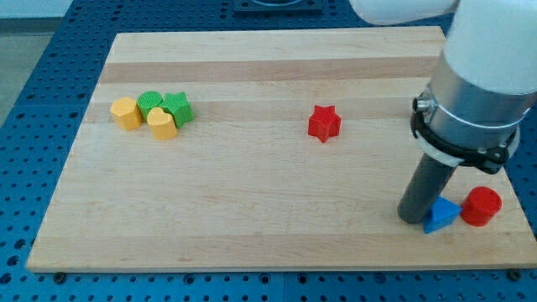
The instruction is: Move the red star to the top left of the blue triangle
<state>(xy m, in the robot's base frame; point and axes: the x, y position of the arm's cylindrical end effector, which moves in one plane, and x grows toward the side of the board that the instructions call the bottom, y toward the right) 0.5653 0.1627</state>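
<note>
The red star (324,123) lies on the wooden board (252,210), right of its middle. The blue triangle (440,215) lies near the board's bottom right corner. My tip (413,218) rests on the board right against the blue triangle's left side. The red star is well up and to the left of my tip and apart from it.
A red cylinder (482,206) sits just right of the blue triangle. At the view's left is a cluster: a yellow hexagon (127,112), a yellow heart (162,123), a green round block (150,102) and a green star (177,108). The arm's wide body (478,75) hangs over the right edge.
</note>
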